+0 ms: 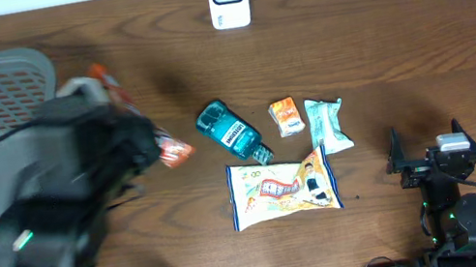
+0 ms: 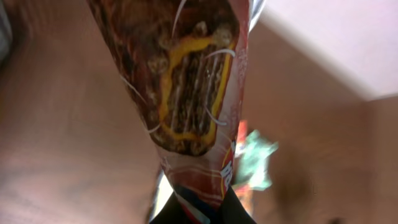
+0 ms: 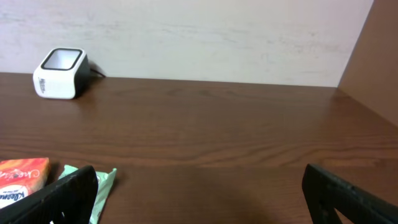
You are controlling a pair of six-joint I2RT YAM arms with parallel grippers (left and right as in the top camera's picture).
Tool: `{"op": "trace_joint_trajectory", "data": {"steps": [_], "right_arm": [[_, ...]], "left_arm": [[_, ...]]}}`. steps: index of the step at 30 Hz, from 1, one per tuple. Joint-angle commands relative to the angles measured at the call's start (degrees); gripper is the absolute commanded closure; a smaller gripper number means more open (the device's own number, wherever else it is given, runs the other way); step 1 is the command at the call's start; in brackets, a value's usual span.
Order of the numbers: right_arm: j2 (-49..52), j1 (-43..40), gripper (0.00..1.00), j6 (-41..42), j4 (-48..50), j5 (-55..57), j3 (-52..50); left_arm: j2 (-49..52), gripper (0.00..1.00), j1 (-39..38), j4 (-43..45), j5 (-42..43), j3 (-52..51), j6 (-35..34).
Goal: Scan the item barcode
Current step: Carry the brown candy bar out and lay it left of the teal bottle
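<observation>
Red-brown glossy snack packet [image 2: 186,93] pinched tight by left gripper [image 2: 198,214], over dark wooden table [image 1: 379,40]. Right gripper [image 3: 205,199] stands spread wide, well apart.

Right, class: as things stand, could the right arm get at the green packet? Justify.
Probably yes. The right claw is open and empty, the green packet lies nearest it, and only bare table lies between them. The orange box sits on its far side.

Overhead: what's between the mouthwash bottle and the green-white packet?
A small orange box sits between the mouthwash bottle and the green-white packet. The overhead view shows it.
</observation>
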Motion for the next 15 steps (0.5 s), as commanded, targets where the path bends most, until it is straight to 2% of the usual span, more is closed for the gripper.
{"op": "trace_joint_trajectory", "data": {"steps": [1,5,7,11,15], "right_arm": [[0.0,0.2,0.01,0.1,-0.2,-0.1,-0.1],[0.0,0.2,0.01,0.1,-0.2,-0.1,-0.1],[0.0,0.2,0.01,0.1,-0.2,-0.1,-0.1],[0.0,0.2,0.01,0.1,-0.2,-0.1,-0.1],[0.0,0.2,0.01,0.1,-0.2,-0.1,-0.1]], "left_arm": [[6.0,0.93,-7.8,-0.5,-11.8,-8.4,-7.2],[12.7,0.93,-10.6,0.5,-19.3,-14.5,-16.5],[16.5,0.93,-11.0,3.1,-20.1,-17.1,-19.1],[25.4,0.93,-11.6,10.4,-16.9,-20.0,-19.7],[31.6,0.93,-13.6,13.4,-16.5,-20.0,-19.6]]}}
